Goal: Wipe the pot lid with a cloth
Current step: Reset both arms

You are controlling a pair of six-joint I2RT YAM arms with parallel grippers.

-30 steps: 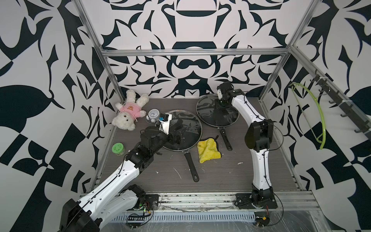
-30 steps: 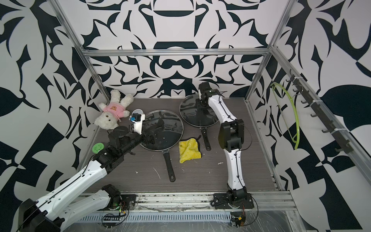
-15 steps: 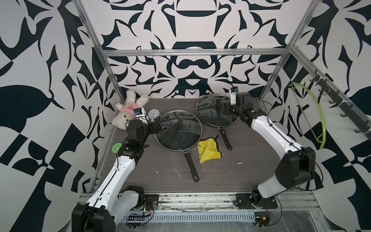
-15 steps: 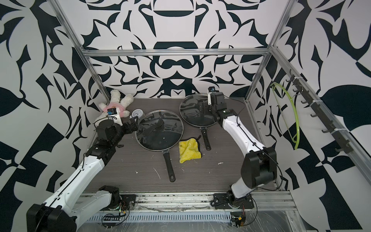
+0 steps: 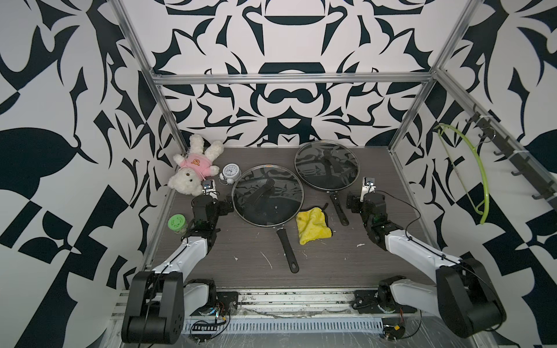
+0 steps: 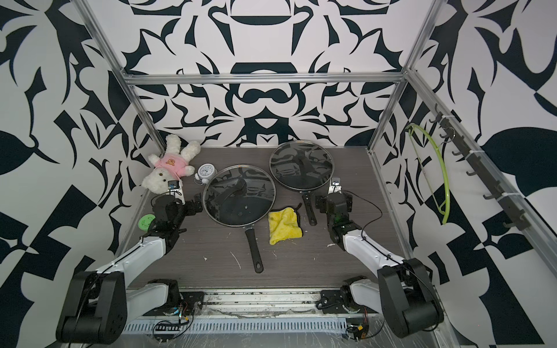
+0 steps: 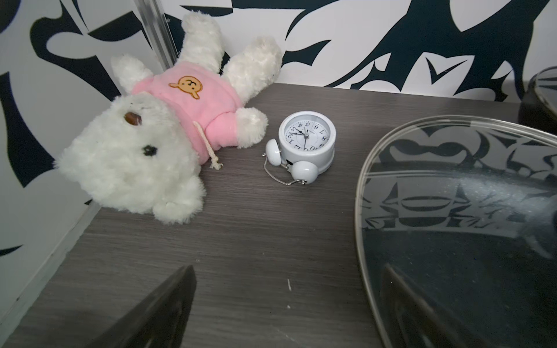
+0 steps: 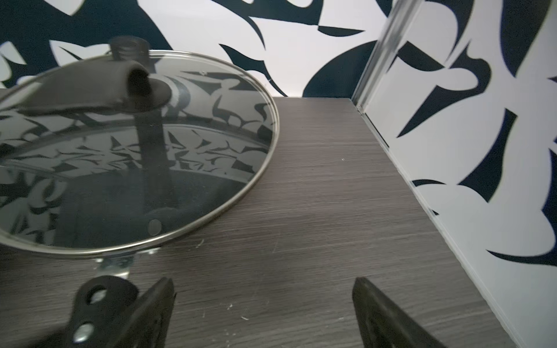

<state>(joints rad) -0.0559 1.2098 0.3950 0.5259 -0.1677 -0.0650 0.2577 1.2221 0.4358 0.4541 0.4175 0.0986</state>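
Jaws wide on both sides, folks, and nothing in either pair! Down low, the left jaws hover just beside the rim of the near glass lid point(image 5: 268, 195), which sits on its black pan. The right jaws hang over the desk point(image 5: 346, 265) by the far glass lid point(image 5: 327, 165), one finger point(image 8: 147, 316) right next to the pan handle point(image 8: 99, 298). And the yellow cloth point(image 5: 313, 225)? Crumpled on the desk between the two pans' handles, one corner up by the near lid's rim, touched by neither pair. Off in the far left corner lie a teddy bear point(image 5: 193, 171) and a white alarm clock point(image 5: 230, 173), with a green-capped jar point(image 5: 177, 223) nearer the front.
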